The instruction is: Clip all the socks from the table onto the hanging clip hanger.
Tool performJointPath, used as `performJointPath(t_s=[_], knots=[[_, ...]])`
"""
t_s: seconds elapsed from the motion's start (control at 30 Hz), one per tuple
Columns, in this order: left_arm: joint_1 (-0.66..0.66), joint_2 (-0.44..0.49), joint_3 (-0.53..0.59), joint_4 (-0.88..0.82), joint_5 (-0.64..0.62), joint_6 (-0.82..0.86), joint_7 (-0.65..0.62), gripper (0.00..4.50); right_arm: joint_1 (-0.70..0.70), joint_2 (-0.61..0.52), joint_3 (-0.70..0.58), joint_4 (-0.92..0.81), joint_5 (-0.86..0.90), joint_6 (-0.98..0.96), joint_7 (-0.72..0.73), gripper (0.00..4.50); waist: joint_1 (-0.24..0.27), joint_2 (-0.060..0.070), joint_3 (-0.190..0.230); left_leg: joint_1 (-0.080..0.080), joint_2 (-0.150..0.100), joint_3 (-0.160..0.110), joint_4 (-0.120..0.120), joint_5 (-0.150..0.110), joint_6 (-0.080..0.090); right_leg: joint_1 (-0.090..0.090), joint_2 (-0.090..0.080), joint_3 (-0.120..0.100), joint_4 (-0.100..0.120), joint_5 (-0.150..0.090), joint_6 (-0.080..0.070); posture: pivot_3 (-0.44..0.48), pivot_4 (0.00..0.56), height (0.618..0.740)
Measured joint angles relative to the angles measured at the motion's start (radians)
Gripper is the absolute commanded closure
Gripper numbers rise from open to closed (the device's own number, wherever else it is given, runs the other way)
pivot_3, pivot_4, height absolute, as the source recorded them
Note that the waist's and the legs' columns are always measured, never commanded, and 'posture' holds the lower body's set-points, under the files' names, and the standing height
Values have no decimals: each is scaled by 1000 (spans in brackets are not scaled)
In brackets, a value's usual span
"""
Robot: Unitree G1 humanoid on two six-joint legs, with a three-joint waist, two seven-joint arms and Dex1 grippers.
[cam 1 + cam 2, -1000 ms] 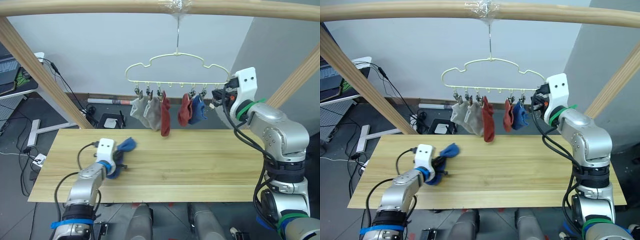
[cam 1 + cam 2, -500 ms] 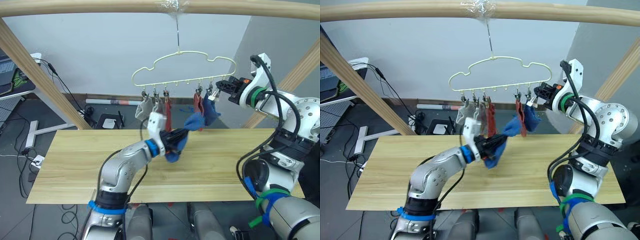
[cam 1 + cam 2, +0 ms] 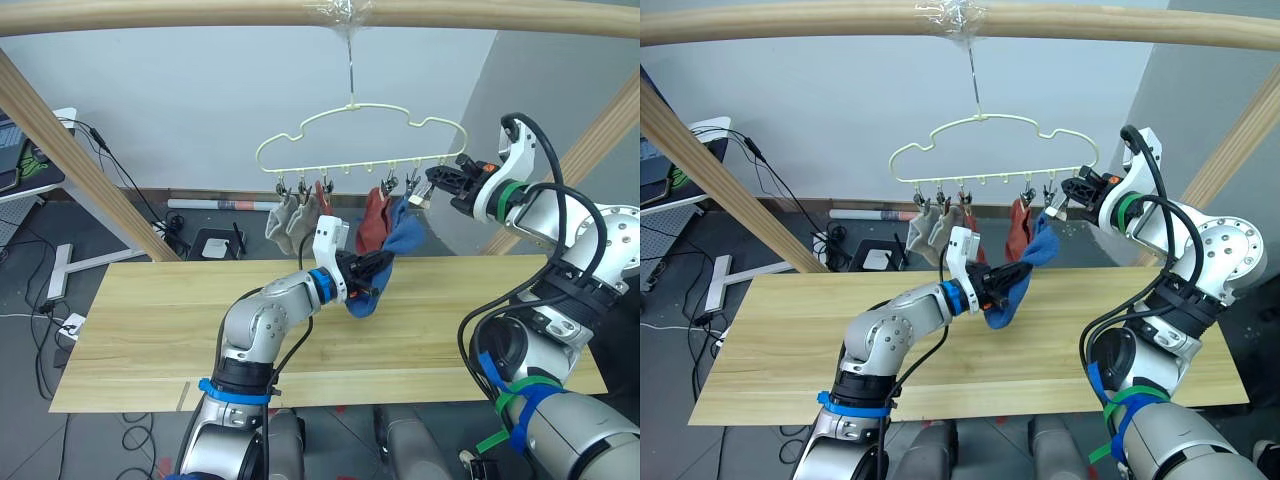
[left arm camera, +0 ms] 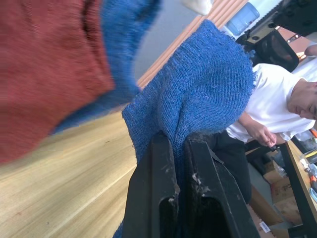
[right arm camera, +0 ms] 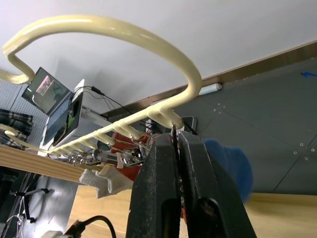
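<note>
Left fingers (image 4: 171,163) around blue sock (image 4: 198,94)

A round pale wooden horizontal pole (image 3: 200,12) spans the top of the frame, with slanted pale wooden side poles (image 3: 70,150) descending on each side and a patch of clear tape (image 3: 347,11) wrapped around the horizontal pole at its middle. Behind the frame stand a plain white wall (image 3: 180,90) and a dark grey floor (image 3: 30,270) carrying black cables (image 3: 150,215), a white cylindrical tube (image 3: 215,204) lying along the wall base, and a white power strip (image 3: 73,322). A person in a white T-shirt (image 4: 270,106) is seated in the background, near brown cardboard boxes (image 4: 267,196).
</note>
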State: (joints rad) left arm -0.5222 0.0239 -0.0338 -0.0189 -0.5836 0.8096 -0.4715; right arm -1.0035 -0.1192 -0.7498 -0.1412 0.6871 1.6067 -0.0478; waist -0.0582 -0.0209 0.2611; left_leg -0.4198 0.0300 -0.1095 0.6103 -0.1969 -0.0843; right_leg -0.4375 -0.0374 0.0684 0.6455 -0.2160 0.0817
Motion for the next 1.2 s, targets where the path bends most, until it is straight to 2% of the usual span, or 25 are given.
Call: performJointPath(t_s=[0.57, 0.6, 0.67, 0.8, 1.0, 1.2], knots=[[-78, -54, 21, 73, 10, -54, 20, 4475, 32, -2, 27, -12, 152, 0, -112, 4500, -2, 0, 0, 0, 0, 0, 0, 0, 0, 0, 0, 0, 0, 0, 0, -68, 225, 740], [-78, -54, 21, 73, 10, -54, 20, 4500, 33, -1, 26, -12, 161, 0, -119, 3986, -2, 0, 0, 0, 0, 0, 0, 0, 0, 0, 0, 0, 0, 0, 0, -68, 225, 740], [-78, -52, 21, 73, 9, -54, 19, 4500, 33, -1, 21, -12, 170, 0, -130, 3474, -3, 0, 0, 0, 0, 0, 0, 0, 0, 0, 0, 0, 0, 0, 0, -68, 225, 740], [-78, -49, 20, 70, 7, -46, 10, 4500, 24, 9, -15, -4, 204, 0, -163, 2005, -6, 0, 0, 0, 0, 0, 0, 0, 0, -1, 0, 0, 0, 0, 0, -68, 225, 740], [-77, -53, 10, 63, -10, -14, 0, 4500, -17, 18, -92, 21, 281, 0, -219, 31, -12, 0, 0, -1, 0, 0, 0, 0, 0, -1, 0, 0, 0, 0, 0, -65, 227, 740], [-74, -100, 6, 63, -57, 35, 2, 4500, -28, -56, -135, 29, 363, 0, -227, 31, -13, 0, 0, -2, 0, 0, 0, 0, 0, -1, 0, 0, -1, 0, 0, -85, 227, 740]])
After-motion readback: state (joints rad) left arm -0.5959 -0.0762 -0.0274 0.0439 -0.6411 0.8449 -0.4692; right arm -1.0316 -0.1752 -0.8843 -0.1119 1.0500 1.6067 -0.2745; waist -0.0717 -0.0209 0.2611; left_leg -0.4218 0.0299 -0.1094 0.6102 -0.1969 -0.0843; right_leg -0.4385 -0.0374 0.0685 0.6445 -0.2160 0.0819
